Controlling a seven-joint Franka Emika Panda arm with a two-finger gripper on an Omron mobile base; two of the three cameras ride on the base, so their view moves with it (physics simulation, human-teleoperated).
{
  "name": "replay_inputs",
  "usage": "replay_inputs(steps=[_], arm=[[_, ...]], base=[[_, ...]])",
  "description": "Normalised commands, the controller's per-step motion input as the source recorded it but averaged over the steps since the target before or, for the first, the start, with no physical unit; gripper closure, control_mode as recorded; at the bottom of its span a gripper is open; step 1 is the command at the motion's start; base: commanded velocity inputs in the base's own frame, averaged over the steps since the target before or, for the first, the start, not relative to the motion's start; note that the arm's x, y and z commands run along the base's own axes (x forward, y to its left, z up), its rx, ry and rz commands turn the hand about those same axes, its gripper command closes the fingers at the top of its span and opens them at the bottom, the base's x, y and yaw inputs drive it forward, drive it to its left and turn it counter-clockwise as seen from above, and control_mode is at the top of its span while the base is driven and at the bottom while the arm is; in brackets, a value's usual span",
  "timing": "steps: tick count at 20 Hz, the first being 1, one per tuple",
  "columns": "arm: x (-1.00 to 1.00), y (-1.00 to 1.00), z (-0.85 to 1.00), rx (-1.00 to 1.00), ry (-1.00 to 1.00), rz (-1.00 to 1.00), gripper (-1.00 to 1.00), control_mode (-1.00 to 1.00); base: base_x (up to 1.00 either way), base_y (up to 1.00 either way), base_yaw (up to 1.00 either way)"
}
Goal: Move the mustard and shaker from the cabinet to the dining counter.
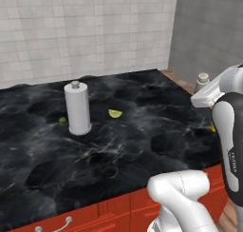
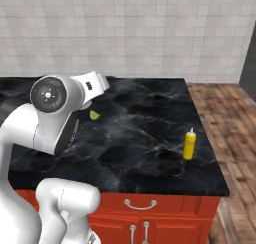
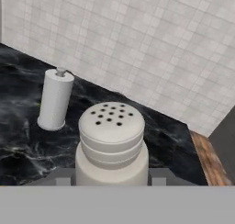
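The shaker (image 3: pixel 111 140), light grey with a holed rounded top, sits between my gripper's (image 3: pixel 111 176) fingers, and the gripper is shut on it. The left base view shows the shaker (image 1: pixel 203 79) raised above the right end of the dining counter (image 1: pixel 142 136), beside my hand. The mustard (image 2: pixel 189 144), a slim yellow bottle, stands upright on the dining counter (image 2: pixel 145 133) near its front right corner; a sliver of it (image 1: pixel 213 127) peeks out behind my arm. The cabinet is out of view.
A white paper-towel roll (image 1: pixel 77 108) stands upright on the counter's left part, also seen in the hand view (image 3: pixel 55 99). A lime wedge (image 1: pixel 115 113) lies beside it, and a small green piece (image 1: pixel 62 120) to its left. Wooden floor (image 2: pixel 225 118) lies past the counter's right edge.
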Motion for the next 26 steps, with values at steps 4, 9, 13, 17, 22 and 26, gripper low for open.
replay_inputs(steps=[4, 9, 13, 17, 22, 26], arm=[[0.0, 0.0, 0.0, 0.0, 0.0, 0.0, 1.0, 1.0], [0.0, 0.0, 0.0, 0.0, 0.0, 0.0, 1.0, 1.0], [0.0, 0.0, 0.0, 0.0, 0.0, 0.0, 1.0, 1.0], [0.0, 0.0, 0.0, 0.0, 0.0, 0.0, 1.0, 1.0], [0.0, 0.0, 0.0, 0.0, 0.0, 0.0, 1.0, 1.0], [0.0, 0.0, 0.0, 0.0, 0.0, 0.0, 1.0, 1.0]], base=[[0.67, -0.37, 0.23], [0.63, -0.16, 0.21], [0.49, -0.17, 0.12], [0.31, -0.16, 0.0], [0.28, -0.03, 0.0], [0.35, 0.0, 0.0]])
